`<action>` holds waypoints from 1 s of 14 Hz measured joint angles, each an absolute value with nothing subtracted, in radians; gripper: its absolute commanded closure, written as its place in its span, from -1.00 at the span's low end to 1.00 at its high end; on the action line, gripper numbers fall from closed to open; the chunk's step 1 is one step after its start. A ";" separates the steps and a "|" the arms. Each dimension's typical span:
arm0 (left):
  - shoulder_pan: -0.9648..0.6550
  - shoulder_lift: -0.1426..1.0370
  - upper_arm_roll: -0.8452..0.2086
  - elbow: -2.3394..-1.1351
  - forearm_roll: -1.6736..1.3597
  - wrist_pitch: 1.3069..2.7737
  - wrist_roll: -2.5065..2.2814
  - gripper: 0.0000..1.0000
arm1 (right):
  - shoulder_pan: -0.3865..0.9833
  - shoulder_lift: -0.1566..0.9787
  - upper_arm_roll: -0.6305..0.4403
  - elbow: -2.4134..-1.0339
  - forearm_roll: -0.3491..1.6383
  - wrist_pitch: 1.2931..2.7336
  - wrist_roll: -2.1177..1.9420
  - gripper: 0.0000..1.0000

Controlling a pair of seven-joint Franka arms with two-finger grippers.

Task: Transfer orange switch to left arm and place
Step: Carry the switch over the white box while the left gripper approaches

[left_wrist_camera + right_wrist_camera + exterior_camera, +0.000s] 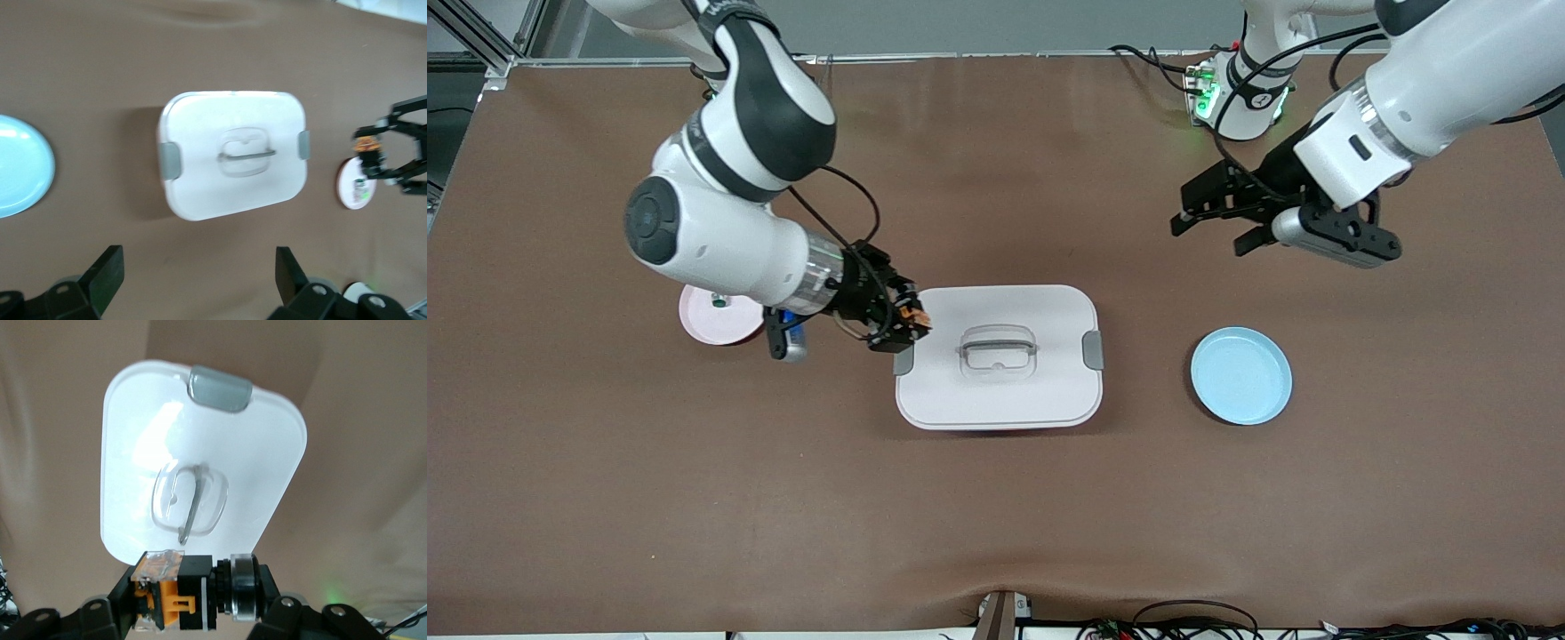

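2 right fingers [193, 613] clamp orange switch [175, 592] over box [998, 356] edge; left fingers [1214, 216] spread, apparently empty.

arms [729, 178]: 2 | box [996, 404]: 1 | plates [1240, 375]: 2 | orange switch [911, 316]: 1

Even overhead light; glare whitens the box [200, 467] lid in the right wrist view; shadows soft.

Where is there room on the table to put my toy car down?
Bare brown table lies nearer the front camera than the box. More lies between the box and the blue plate. It is crowded by the pink plate, where the right gripper holds the orange switch over the box's edge.
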State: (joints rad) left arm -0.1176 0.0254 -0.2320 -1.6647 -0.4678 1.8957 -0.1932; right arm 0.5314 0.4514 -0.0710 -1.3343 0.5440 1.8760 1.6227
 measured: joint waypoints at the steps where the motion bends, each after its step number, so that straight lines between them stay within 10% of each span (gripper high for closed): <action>1: -0.118 0.025 -0.243 -1.691 -0.504 1.936 -0.192 -1.00 | 0.543 0.467 -0.071 -1.304 0.551 1.876 1.668 1.00; 14: -0.105 0.025 -0.251 -1.774 -0.780 2.001 -0.163 -0.88 | 0.634 0.597 -0.071 -1.129 0.656 2.014 1.977 1.00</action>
State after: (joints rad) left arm -0.1053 0.0250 -0.2509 -1.7744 -0.7803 2.0006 -0.1627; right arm 0.6339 0.5973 -0.0708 -1.1290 0.6561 2.0144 1.9769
